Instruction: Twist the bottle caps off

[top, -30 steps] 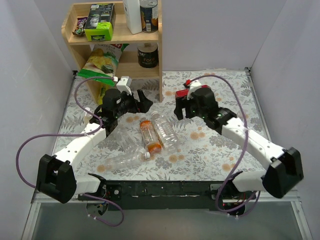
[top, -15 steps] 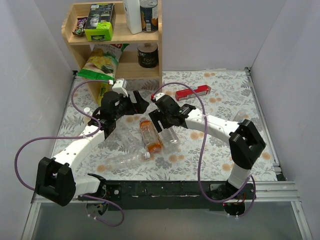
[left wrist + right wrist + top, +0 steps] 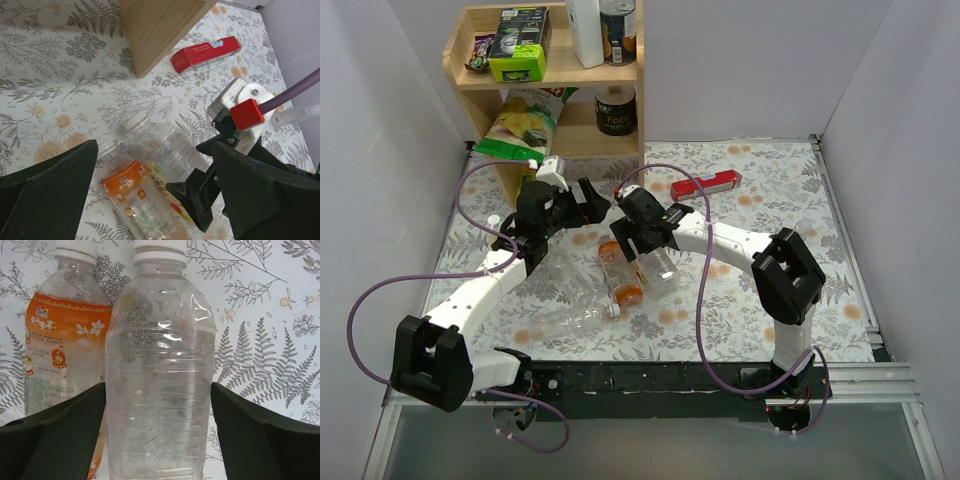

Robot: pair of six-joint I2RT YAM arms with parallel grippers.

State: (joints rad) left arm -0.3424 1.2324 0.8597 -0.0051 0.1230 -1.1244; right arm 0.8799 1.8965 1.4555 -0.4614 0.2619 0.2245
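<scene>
Checking left to right: your left gripper [image 3: 592, 203] hangs spread fully wide and empty, at 11 o'clock of the orange-label bottle [image 3: 623, 280]. That bottle and the clear bottle [image 3: 160, 370] lie side by side, bottle caps [image 3: 159, 250] screwed on, pointing to 11 o'clock. Your right gripper [image 3: 638, 236] sits over the clear bottle, jaws wide apart either side of it, gripping nothing.

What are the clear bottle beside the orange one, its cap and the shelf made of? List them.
Clear bottle: likely transparent plastic; glossy, ribbed, pattern beneath shows through.
Its cap: opaque white plastic, matte.
Shelf: pale wood by its grain, smooth.
</scene>
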